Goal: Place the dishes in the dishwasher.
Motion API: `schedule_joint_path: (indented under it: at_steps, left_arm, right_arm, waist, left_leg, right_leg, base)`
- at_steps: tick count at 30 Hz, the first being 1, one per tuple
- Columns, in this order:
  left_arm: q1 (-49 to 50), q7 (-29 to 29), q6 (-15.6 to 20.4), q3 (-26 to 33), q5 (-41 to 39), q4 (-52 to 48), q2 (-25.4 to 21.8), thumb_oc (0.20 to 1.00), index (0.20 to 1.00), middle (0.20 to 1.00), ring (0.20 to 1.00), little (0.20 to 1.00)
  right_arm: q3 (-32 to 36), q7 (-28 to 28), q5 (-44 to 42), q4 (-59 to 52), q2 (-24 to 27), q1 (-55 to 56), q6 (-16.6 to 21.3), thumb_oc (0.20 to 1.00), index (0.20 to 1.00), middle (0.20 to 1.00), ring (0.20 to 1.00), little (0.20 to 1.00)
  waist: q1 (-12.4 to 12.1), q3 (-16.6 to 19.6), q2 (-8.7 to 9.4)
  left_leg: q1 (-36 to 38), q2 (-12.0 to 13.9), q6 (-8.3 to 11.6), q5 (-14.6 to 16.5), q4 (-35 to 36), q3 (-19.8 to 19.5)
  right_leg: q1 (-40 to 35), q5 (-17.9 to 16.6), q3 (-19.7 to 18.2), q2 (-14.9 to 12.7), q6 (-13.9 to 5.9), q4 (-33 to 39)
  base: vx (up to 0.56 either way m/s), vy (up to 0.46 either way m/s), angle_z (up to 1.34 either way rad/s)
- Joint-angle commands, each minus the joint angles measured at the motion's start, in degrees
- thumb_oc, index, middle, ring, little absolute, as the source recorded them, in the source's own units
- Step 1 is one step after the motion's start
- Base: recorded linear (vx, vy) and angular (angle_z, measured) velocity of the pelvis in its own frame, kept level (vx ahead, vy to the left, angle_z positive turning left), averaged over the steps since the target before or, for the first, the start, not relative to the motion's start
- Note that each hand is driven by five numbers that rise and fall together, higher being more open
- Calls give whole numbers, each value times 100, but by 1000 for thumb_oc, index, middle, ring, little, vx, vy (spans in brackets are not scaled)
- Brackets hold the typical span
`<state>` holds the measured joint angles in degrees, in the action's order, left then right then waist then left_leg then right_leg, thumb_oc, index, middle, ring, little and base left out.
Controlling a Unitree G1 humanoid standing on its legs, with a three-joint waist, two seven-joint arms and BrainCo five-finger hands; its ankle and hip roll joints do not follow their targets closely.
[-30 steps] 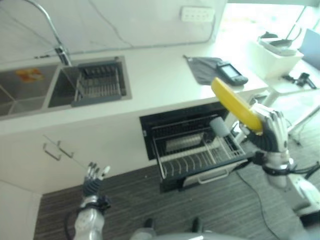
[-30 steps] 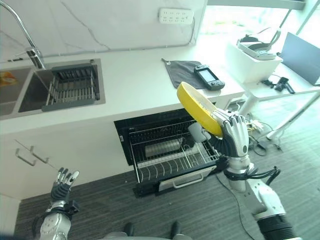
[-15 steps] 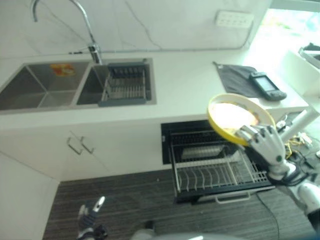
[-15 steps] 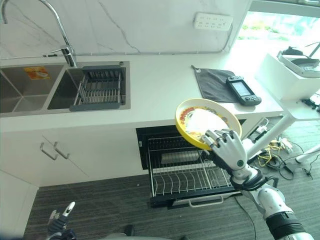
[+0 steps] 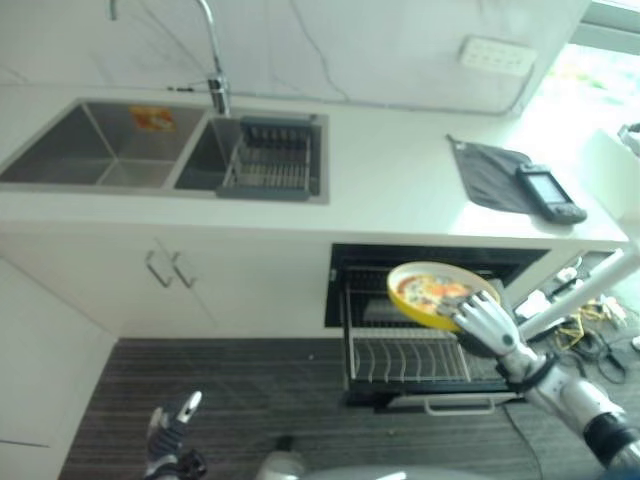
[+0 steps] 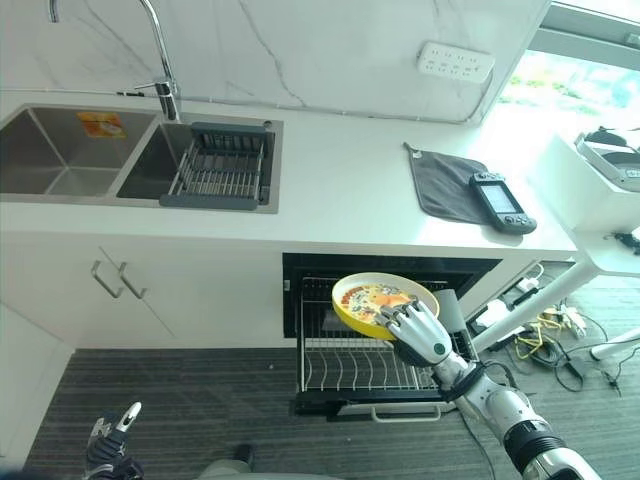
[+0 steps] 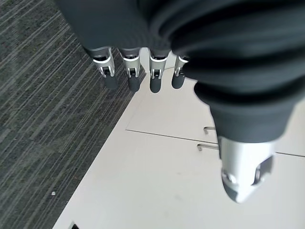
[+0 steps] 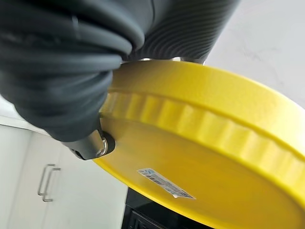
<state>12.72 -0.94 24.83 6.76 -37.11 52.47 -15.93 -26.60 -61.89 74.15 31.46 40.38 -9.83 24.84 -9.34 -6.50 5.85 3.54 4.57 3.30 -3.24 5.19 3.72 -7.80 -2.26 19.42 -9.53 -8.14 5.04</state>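
A yellow plate [image 6: 375, 303] with a coloured picture inside hangs face up over the pulled-out dishwasher rack [image 6: 352, 364]. My right hand [image 6: 418, 334] is shut on its near rim, and its yellow ribbed underside [image 8: 200, 167] shows from close in the right wrist view. The dishwasher opening [image 5: 440, 262] sits under the white counter [image 6: 340, 190], with the wire rack drawn out over the floor. My left hand [image 5: 168, 440] hangs low by the floor at the lower left, fingers straight [image 7: 131, 71] and holding nothing.
A double sink [image 6: 90, 150] with a dark drain rack [image 6: 222, 165] and a tap [image 6: 165, 60] lies on the left. A grey cloth [image 6: 440, 190] and a handheld device [image 6: 498, 202] lie on the counter's right. White cabinet doors [image 6: 130, 295] stand beside the dishwasher. Cables [image 6: 545, 325] trail at right.
The whole picture has shifted, so the camera moved. My right hand has lowered the plate from counter height and tipped it flatter, down over the drawn-out rack.
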Motion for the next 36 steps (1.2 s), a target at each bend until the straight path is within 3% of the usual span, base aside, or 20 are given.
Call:
schedule_joint_path:
  at_steps: [1,12,14,18,20,23,26,30,36]
  left_arm:
    - [-453,0,273,-120,68,166,-133,1000,1000,1000,1000,1000]
    - [-471,52,187,-212,353,297,-236,1000,1000,1000,1000,1000]
    - [-392,101,158,-146,429,341,-270,1000,1000,1000,1000,1000]
    - [-616,82,197,-247,237,390,-361,1000,1000,1000,1000,1000]
    - [-741,41,134,-244,1,427,-363,1000,1000,1000,1000,1000]
    - [-670,144,167,-328,281,358,-312,1000,1000,1000,1000,1000]
    - [-539,69,9,-329,330,159,-336,1000,1000,1000,1000,1000]
    - [-348,70,4,-399,414,-2,-311,1000,1000,1000,1000,1000]
    - [-123,33,73,-521,631,-239,-488,1000,1000,1000,1000,1000]
  right_arm:
    - [-202,-244,-248,-13,102,-503,-46,200,200,200,200,200]
    - [-333,84,-832,1040,-235,-829,-143,200,200,200,200,200]
    - [-263,233,-1008,1016,-195,-894,-96,200,200,200,200,200]
    - [-248,671,-1408,986,-2,-1255,-30,200,200,200,200,200]
    - [-330,724,-1486,1195,-13,-1515,11,200,200,200,200,200]
    - [-493,1040,-1862,1274,101,-1832,12,200,200,200,200,200]
    - [-367,1434,-1909,1150,212,-1678,99,200,200,200,200,200]
    - [-412,1813,-2049,1224,409,-1669,-14,200,200,200,200,200]
    - [-397,1743,-1818,1297,619,-1588,-192,200,200,200,200,200]
  waist:
    - [-194,182,-119]
    - [-417,81,-171]
    - [-422,-28,-189]
    - [-353,-524,-234]
    - [-354,-664,-238]
    - [-405,-821,-244]
    - [-380,-922,-321]
    - [-401,-1009,-413]
    - [-476,-1204,-559]
  left_leg:
    - [-75,163,-20,246,-19,-200]
    - [-60,64,-55,175,-19,-388]
    - [-139,-31,-108,286,-446,-425]
    - [-904,-78,-108,676,-1954,-493]
    - [-1126,-37,-97,805,-2277,-473]
    - [-1299,-65,-76,998,-2682,-478]
    - [-1499,-124,-93,982,-3176,-509]
    - [-1616,-100,-27,721,-3443,-574]
    - [-1880,-123,-11,512,-3725,-680]
  right_leg:
    - [-110,-32,-55,-74,-124,-4]
    - [-274,22,76,-28,-56,-4]
    - [-244,279,108,18,91,-471]
    - [286,653,-11,-56,353,-1451]
    - [426,749,-37,-60,437,-1642]
    - [540,896,-47,-17,557,-1951]
    - [624,1100,-143,41,678,-2383]
    - [540,1206,-147,113,784,-2504]
    - [640,1229,-146,101,836,-2761]
  base:
    - [0,0,0]
    - [12,-6,6]
    - [27,37,19]
    - [-92,-7,20]
    - [-115,-48,10]
    - [7,-16,-15]
    - [125,15,-13]
    - [115,4,0]
    - [72,-7,3]
